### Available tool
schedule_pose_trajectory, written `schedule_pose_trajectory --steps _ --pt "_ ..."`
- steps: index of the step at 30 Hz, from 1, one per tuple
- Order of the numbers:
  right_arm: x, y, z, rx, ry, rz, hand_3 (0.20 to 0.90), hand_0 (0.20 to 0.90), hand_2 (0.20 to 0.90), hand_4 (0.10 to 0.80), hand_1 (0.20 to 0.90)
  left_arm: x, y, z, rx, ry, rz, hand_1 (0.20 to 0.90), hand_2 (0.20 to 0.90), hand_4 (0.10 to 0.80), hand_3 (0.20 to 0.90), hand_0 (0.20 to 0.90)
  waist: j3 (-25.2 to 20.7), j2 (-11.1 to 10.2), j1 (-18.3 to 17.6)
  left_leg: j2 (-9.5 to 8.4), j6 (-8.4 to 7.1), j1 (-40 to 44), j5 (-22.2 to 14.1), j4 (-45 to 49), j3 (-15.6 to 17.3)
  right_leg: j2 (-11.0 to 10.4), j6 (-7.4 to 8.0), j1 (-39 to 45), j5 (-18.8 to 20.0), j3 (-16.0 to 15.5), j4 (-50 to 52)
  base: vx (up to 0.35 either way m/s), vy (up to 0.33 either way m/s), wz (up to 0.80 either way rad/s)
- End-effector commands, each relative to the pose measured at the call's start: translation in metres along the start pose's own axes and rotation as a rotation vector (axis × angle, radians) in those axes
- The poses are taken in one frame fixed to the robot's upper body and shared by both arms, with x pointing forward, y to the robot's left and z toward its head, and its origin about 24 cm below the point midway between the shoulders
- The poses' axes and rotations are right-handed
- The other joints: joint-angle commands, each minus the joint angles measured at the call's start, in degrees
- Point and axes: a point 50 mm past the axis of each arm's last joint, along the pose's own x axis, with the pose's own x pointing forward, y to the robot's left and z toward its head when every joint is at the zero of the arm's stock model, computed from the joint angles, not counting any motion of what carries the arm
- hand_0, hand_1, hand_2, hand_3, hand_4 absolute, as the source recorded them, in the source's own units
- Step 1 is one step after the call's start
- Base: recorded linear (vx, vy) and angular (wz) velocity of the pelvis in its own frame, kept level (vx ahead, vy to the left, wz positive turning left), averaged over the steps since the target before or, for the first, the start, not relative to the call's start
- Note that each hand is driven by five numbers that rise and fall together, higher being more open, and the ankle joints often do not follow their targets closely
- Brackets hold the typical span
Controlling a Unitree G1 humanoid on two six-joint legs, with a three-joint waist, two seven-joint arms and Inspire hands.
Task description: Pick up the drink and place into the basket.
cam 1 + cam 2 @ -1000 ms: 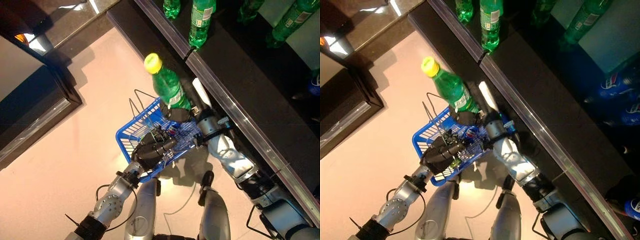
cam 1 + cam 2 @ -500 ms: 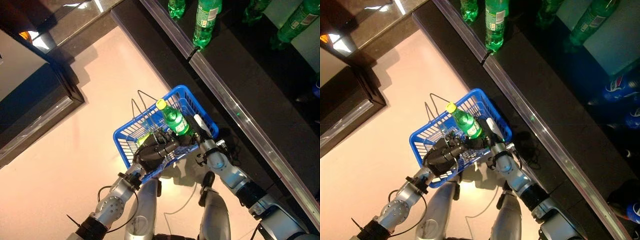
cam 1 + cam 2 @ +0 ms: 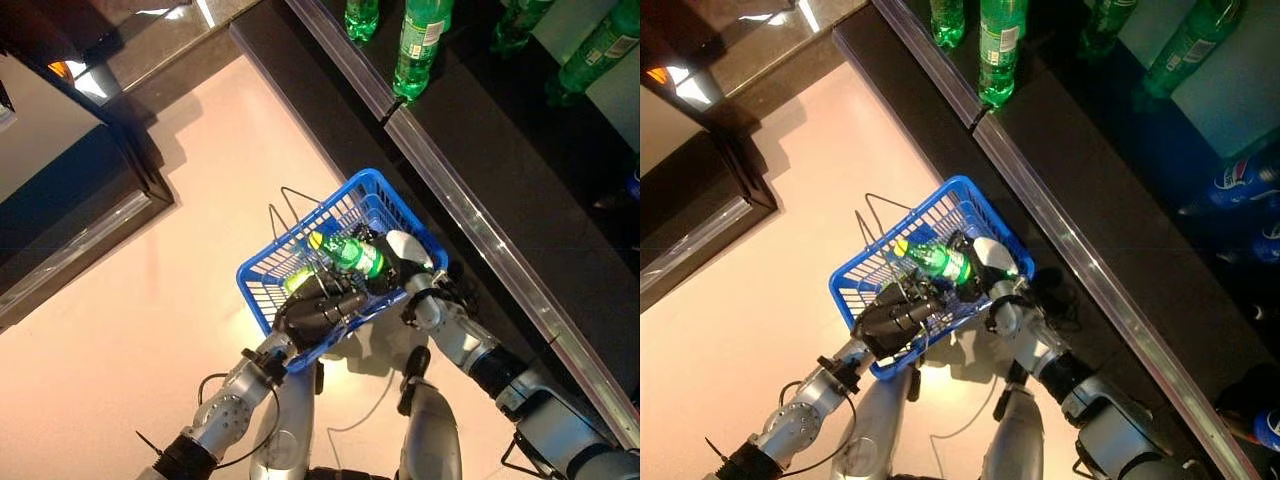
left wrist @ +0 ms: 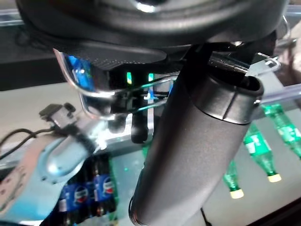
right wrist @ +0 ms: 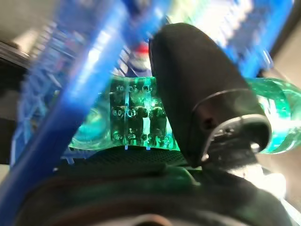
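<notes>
Pink floor (image 3: 150, 300), dark shelf (image 3: 520, 200).

A glossy pale pink floor (image 3: 150, 300) reflected light. A dark shelf (image 3: 520, 200) with a metal edge rail (image 3: 470, 225) held green bottles (image 3: 418, 45); a dark cabinet (image 3: 70, 190) stood opposite.

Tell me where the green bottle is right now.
In the left eye view the bottle lies tilted inside the blue basket, held by the right hand, with the left hand on the basket's wire handles.
</notes>
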Motion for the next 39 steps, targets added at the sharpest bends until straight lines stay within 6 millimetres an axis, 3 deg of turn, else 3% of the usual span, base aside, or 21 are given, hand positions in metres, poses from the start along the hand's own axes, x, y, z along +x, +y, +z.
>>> schedule_pose_trajectory --steps 1,12,17,23,32,39 --pt "0.016 -0.049 0.019 -0.103 -0.03 -0.033 0.2 0.3 0.3 0.1 0.3 0.018 -0.141 0.06 0.15 -0.306 -0.917 0.3 0.3 0.1 0.2 0.3 -1.31 0.35 2.11 -1.66 -2.55 1.11 -4.61 3.98 -3.57 0.66 -1.14 1.55 8.08 -2.56 -5.94 0.006 -0.051 0.02" --pt "0.029 -0.03 0.023 -0.231 0.049 0.254 0.2 0.3 0.3 0.1 0.3 0.025 -0.167 0.047 0.135 -0.182 -1.057 0.3 0.3 0.1 0.2 0.3 -1.31 -0.68 3.95 -1.7 -2.64 1.27 -4.07 3.39 -4.42 1.0 -0.98 2.27 8.43 -3.6 -6.15 0.011 -0.041 0.07" --pt "0.034 -0.014 0.031 -0.294 0.047 0.387 0.2 0.3 0.3 0.1 0.3 0.031 -0.181 0.041 0.111 -0.129 -1.123 0.3 0.3 0.1 0.2 0.3 -1.31 -1.23 4.33 -1.49 -2.69 1.49 -4.18 3.76 -4.57 1.16 -0.9 2.6 8.61 -3.36 -6.11 0.012 -0.021 0.01" --pt "0.034 0.009 0.025 -0.363 0.082 0.521 0.2 0.3 0.3 0.1 0.3 0.034 -0.198 0.031 0.127 -0.087 -1.231 0.3 0.3 0.1 0.2 0.3 -1.31 -0.96 4.53 -1.34 -2.7 1.63 -4.04 3.43 -4.43 1.09 -0.98 3.04 8.82 -3.54 -6.77 0.0 0.0 0.0" --pt "0.028 0.032 0.003 -0.417 0.183 0.641 0.2 0.3 0.3 0.1 0.3 0.038 -0.216 0.034 0.128 -0.115 -1.292 0.3 0.3 0.1 0.2 0.3 -1.31 -0.51 4.33 -1.08 -2.84 1.71 -4.1 3.63 -3.91 0.56 -0.9 2.83 8.68 -3.56 -6.22 0.003 0.003 0.01" --pt "0.018 0.048 -0.021 -0.41 0.271 0.666 0.2 0.3 0.3 0.1 0.3 0.035 -0.219 0.034 0.127 -0.131 -1.312 0.3 0.3 0.1 0.2 0.3 -1.31 0.26 4.14 -1.16 -2.77 1.08 -4.0 3.47 -3.84 0.17 -0.85 1.99 8.72 -3.72 -6.06 0.0 0.0 0.0"
